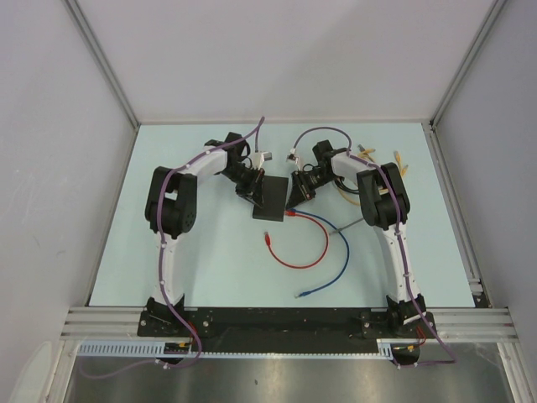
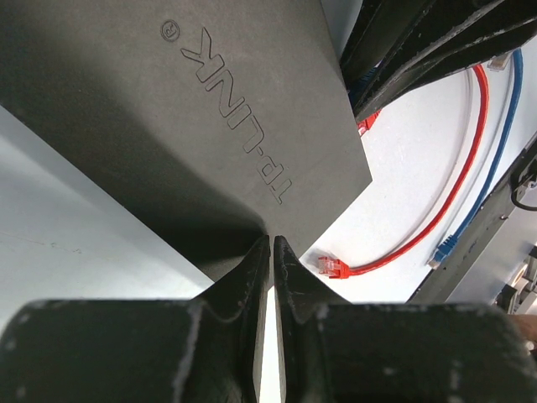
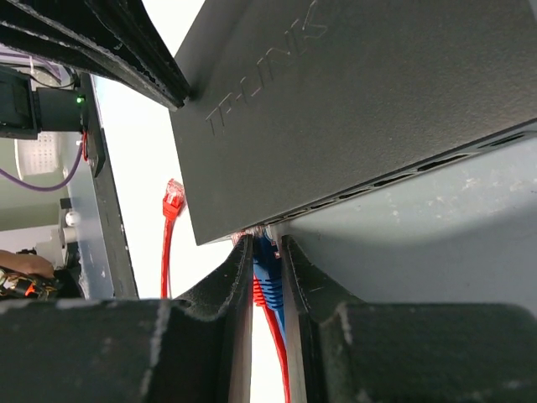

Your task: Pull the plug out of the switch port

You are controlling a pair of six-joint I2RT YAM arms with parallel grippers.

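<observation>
switch (image 1: 270, 200) between left claw (image 1: 250, 191) and right claw (image 1: 295, 201), cables (image 2: 377, 264) before it, plug (image 3: 267, 262) seemingly rightward

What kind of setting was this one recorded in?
Probably a lab robot cell: plain grey wall panels in metal framing enclose a pale table, two arms are bolted to a rail at its near edge, and the work is a network switch with loose patch cables.

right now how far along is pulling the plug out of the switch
Done: the left gripper is shut, its tips at the edge of the switch, seemingly steadying it. In hand: the right gripper is clamped around the blue plug at the row of ports. Left: the plug looks seated in its port, so the pull itself is not yet done.
</observation>
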